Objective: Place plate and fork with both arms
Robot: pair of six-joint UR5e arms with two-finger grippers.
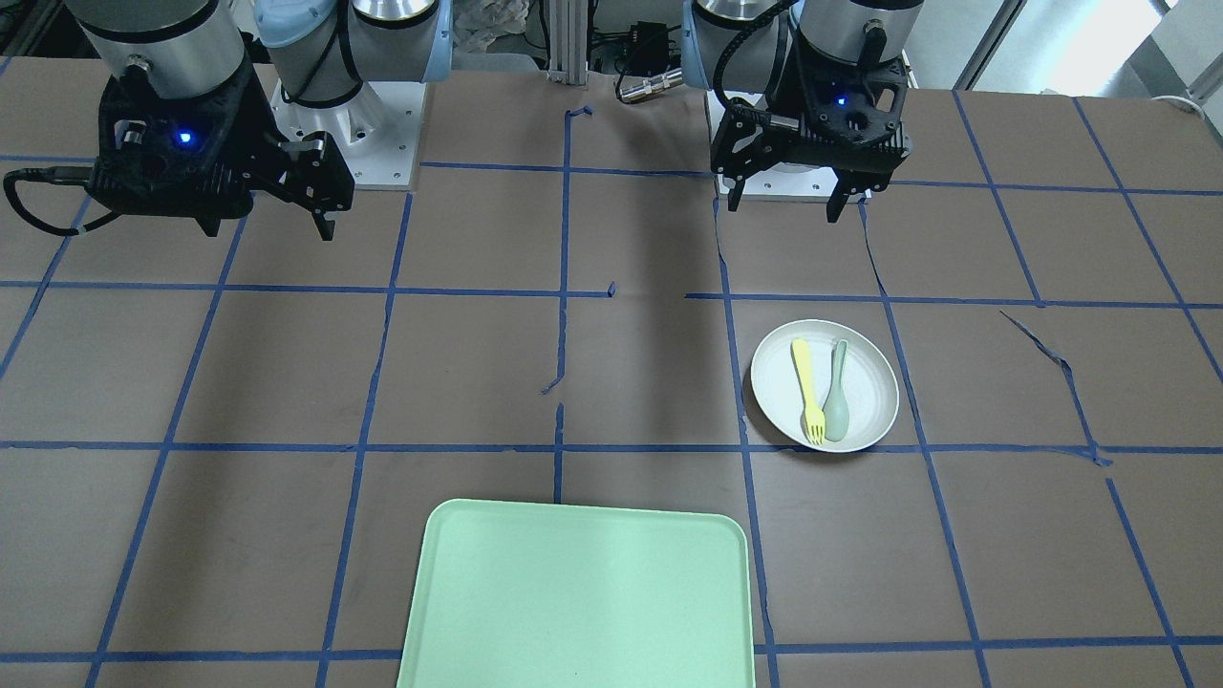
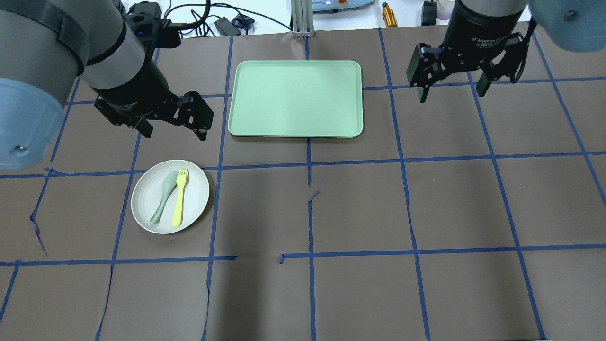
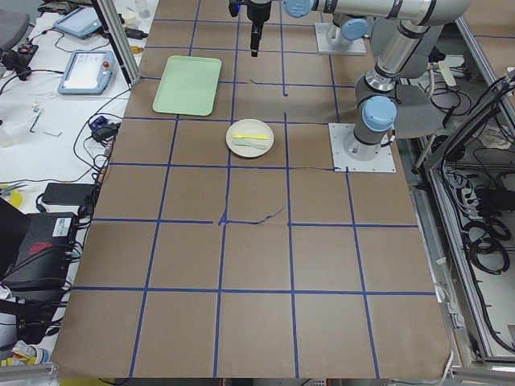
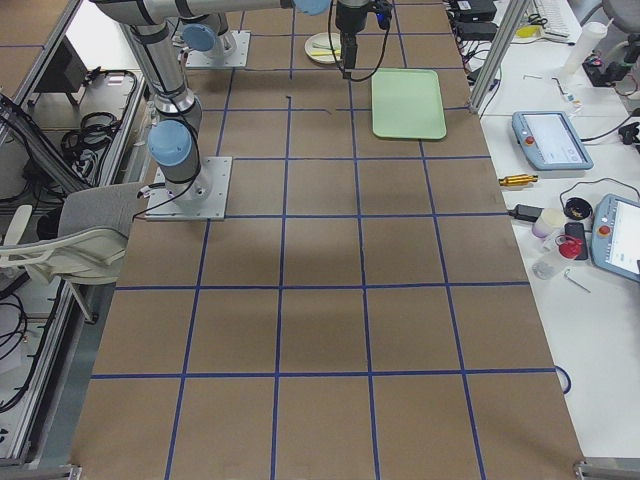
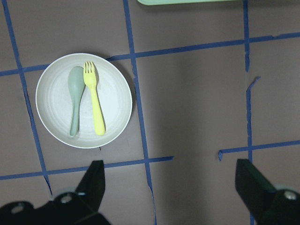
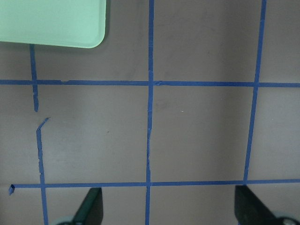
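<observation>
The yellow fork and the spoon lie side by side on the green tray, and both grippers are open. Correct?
No: fork and spoon lie on the plate, not the tray, as the overhead view shows. Left gripper and right gripper are open.

The left end effector (image 2: 175, 129) and right end effector (image 2: 452, 92) hang above the bench (image 2: 360, 213), each pointing straight down, jaws spread wide.

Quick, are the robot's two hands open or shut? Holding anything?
Left end effector: open, holding nothing.
Right end effector: open, holding nothing.
</observation>
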